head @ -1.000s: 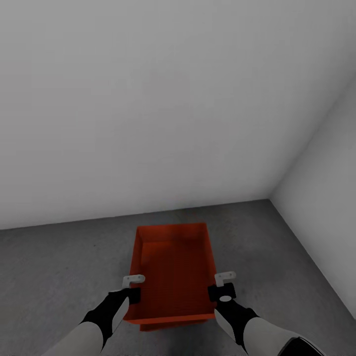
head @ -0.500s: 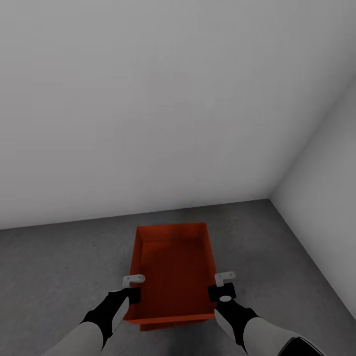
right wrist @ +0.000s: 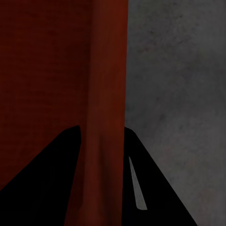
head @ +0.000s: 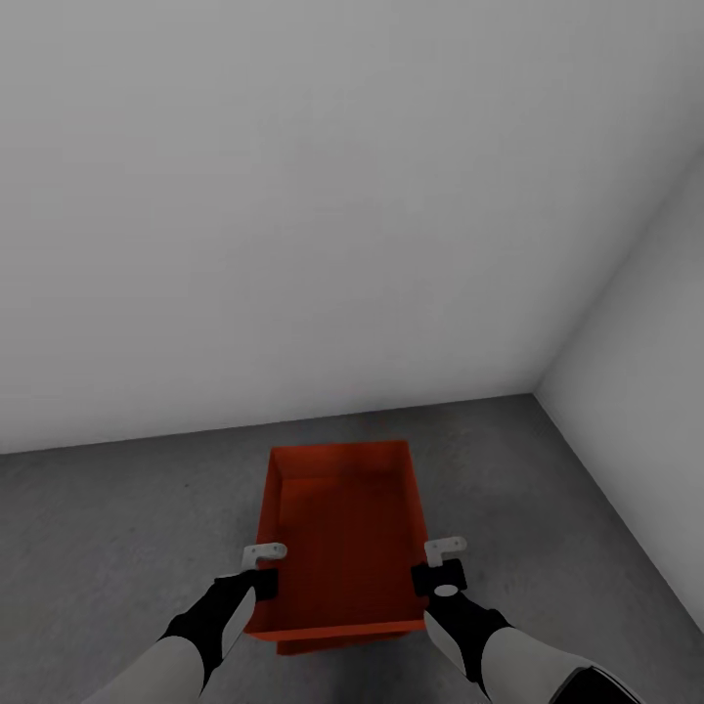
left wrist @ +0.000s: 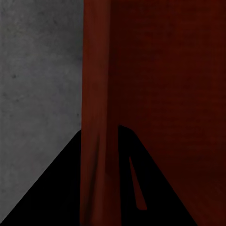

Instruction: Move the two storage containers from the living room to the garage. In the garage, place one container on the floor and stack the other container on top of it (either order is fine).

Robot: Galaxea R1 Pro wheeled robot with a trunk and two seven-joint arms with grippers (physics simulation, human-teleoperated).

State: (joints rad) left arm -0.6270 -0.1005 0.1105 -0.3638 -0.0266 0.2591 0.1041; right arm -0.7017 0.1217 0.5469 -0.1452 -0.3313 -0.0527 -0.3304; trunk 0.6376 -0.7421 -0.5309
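One orange-red storage container [head: 342,533] hangs low over the garage's dark grey concrete floor [head: 117,528], its long axis pointing toward the back wall. My left gripper [head: 262,572] is shut on its left side wall and my right gripper [head: 438,567] on its right side wall, both near its near end. In the left wrist view the ribbed wall [left wrist: 96,94] runs between the dark fingers [left wrist: 56,188]. The right wrist view shows the other wall [right wrist: 110,94] pinched the same way. A thin orange-red strip [head: 342,645] shows under the near edge; I cannot tell whether it belongs to another container.
A plain pale grey wall [head: 293,196] rises just beyond the container's far end. A second pale wall [head: 655,391] meets it at a corner on the right. Concrete floor spreads to the left and right of the container.
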